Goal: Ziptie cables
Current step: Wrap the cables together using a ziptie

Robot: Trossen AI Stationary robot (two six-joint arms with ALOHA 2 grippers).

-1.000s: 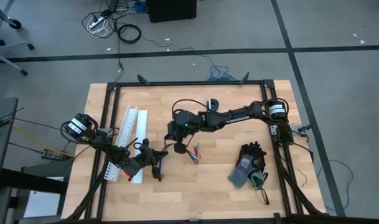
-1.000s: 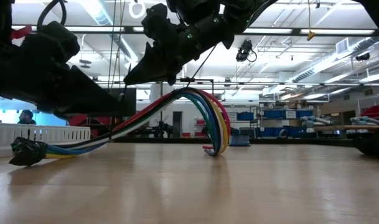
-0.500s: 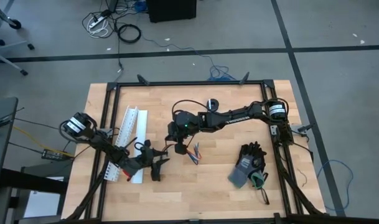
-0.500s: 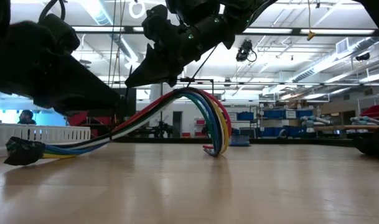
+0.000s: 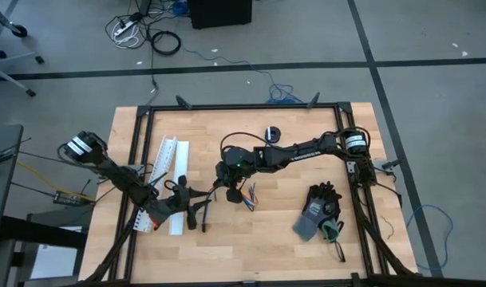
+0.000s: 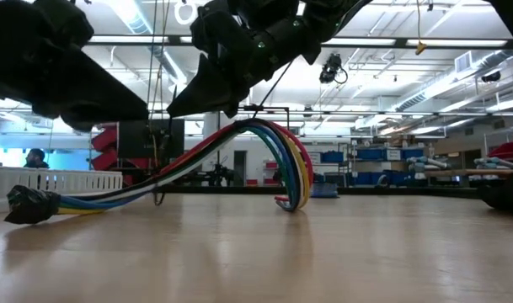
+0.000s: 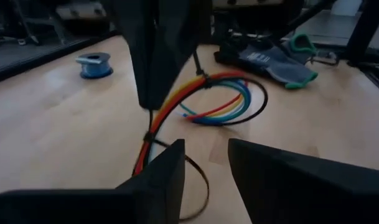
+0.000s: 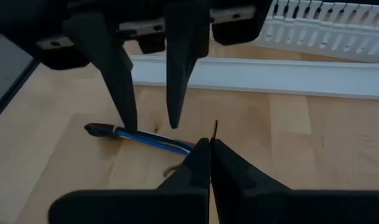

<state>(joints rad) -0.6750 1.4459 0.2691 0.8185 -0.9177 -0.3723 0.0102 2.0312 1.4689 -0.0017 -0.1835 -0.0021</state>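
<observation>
High view: since a second ago the left arm has swung outward, its base joint now farther toward the desk's left edge, and the left pincer has opened from shut to a narrow gap, standing just beside the left end of the cables. The right pincer stays closed on the thin end of a ziptie, above the bundle. The zipties are too thin to make out here. A white slotted channel lies at the left, a pair of gloves at the right.

Low view: the left arm's dark bulk has risen, showing more of the room behind. The cables arch up from the desk, their taped end resting on the wood. Shelving and ceiling lights fill the hall beyond.

Left wrist view: the fingers stand slightly apart above the bundle, where a thin black ziptie wraps it; a blue spool sits beyond.

Right wrist view: the fingers meet, hiding what they hold.
</observation>
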